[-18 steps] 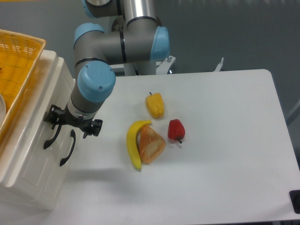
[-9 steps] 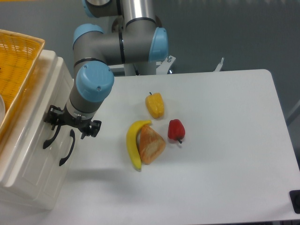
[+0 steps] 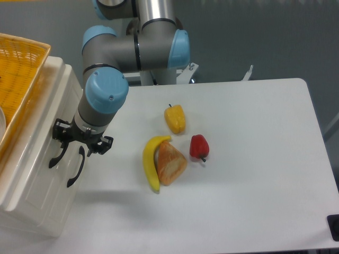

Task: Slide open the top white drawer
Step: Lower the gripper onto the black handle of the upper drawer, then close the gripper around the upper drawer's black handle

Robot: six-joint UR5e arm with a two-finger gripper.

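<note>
White flat counter (image 3: 254,174) carries everything; at its left edge stands the glossy cream-white plastic cabinet (image 3: 37,174) with a yellow wicker basket (image 3: 18,69) on top. The top white drawer (image 3: 45,143), the upper one with the panelled front, sits closed or near closed by my reading, front facing the counter. I judge it stiff, light, hollow plastic, slick on the face, so no use pushing on the panel; the place to take hold is its curved black handle (image 3: 56,153), thin and rigid, with a gap behind for hooking. The second curved black handle (image 3: 76,166) just beside belongs to the lower drawer, easy to catch by mistake. My jaws (image 3: 82,138) are right at the drawer front, black fingers splayed either side above the two handles; they look apart, not clamped on anything, though contact with the handle is too small to tell. Pull direction is out over the counter toward the right. Room there is fair but not endless: yellow banana (image 3: 151,161), brown bread wedge (image 3: 169,163), yellow bell pepper (image 3: 175,118) and red bell pepper (image 3: 199,146) lie near in that path. Light cabinet could drag or tip if I yank.
</note>
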